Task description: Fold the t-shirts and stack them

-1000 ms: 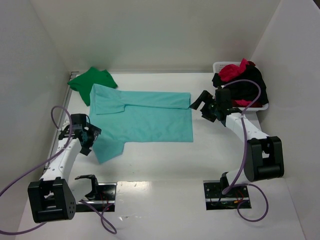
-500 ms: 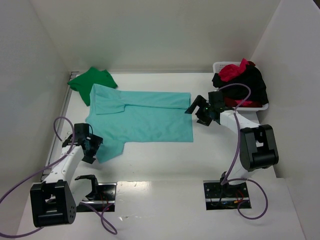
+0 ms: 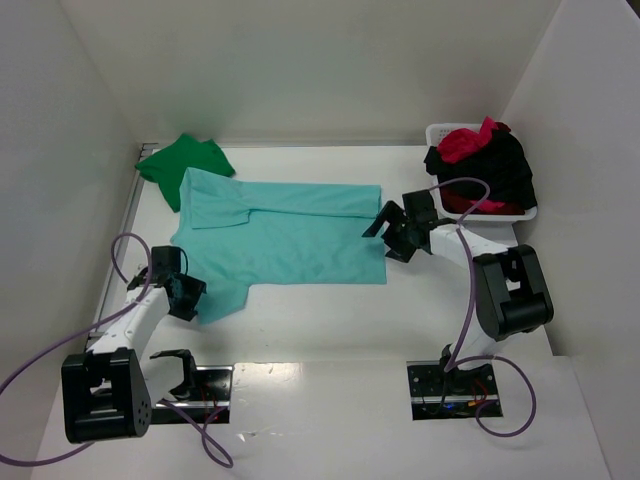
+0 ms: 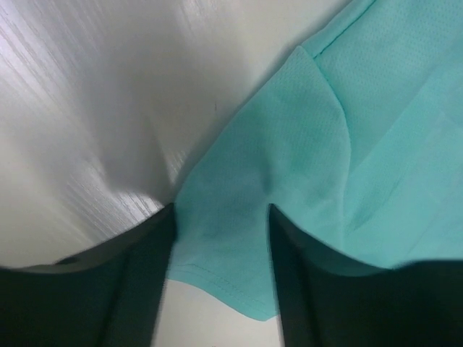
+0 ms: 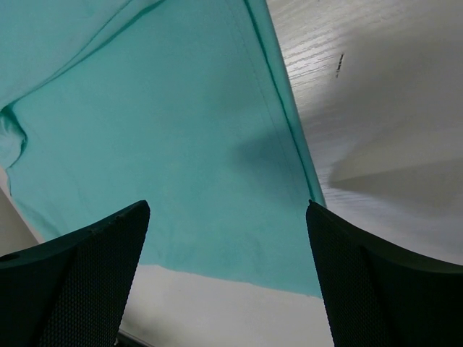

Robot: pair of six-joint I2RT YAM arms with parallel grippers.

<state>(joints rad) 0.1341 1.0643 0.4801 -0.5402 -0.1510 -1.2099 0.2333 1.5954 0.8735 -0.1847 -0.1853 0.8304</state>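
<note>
Top external view showed the light teal t-shirt (image 3: 290, 235) spread flat across the middle of the worktop (image 3: 330, 320), its near sleeve pointing toward the near edge. My left gripper (image 3: 190, 295) sat low at that sleeve. From the left wrist camera my fingers (image 4: 137, 275) stood partway open on either side of the sleeve's hemmed tip, with cloth between them, and I could not tell whether they had pinched it yet. My right gripper (image 3: 385, 232) hung wide open and empty over the shirt's right-hand hem. A dark green t-shirt (image 3: 185, 162) lay crumpled at the far left corner. Red (image 3: 465, 142) and black (image 3: 505, 170) shirts were heaped in the white basket (image 3: 437, 132) at the far right corner.
</note>
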